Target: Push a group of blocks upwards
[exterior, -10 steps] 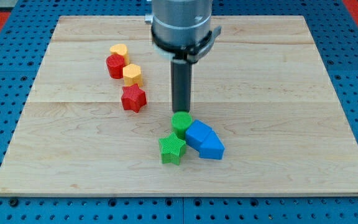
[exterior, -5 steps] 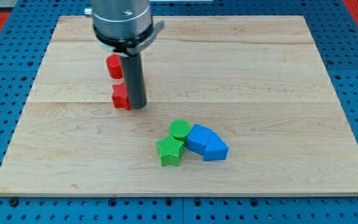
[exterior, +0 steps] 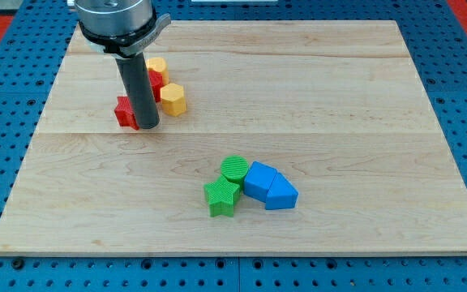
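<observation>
Light is bright, even and diffuse, seemingly from overhead, with no hard glare on the pale wooden board (exterior: 314,97). Shadows are short and soft: a faint one hugs the rod at my tip (exterior: 147,126), and thin dark edges sit under the green star block (exterior: 222,198) and the blue blocks (exterior: 270,186) toward 6 o'clock. Focus is sharp across the board; wood grain reads clearly. The arm's metal collar (exterior: 116,20) at 11 o'clock shows mild sheen. No edge distortion is visible.
</observation>
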{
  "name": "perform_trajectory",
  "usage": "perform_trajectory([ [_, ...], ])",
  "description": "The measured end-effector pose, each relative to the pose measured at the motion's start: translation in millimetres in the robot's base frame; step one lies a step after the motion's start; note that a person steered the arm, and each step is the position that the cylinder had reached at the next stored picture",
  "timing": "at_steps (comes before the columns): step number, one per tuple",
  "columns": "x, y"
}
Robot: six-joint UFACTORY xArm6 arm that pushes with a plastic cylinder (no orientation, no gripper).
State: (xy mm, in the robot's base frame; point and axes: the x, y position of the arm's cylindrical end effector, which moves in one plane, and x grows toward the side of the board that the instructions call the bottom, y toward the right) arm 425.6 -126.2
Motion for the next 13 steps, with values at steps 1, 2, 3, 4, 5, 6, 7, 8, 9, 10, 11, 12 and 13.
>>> perform_trajectory([
  [1,0,0],
  [2,19,0],
  [3,19,-16],
  [4,15,-33],
  [5,13,-65],
  [6,2,-102],
  [7,-9,-34],
  [8,-9,36],
  [9,-20,68],
  [10,-41,77],
  [11,-70,75],
  [12,-75,81],
  [13,-13,63],
])
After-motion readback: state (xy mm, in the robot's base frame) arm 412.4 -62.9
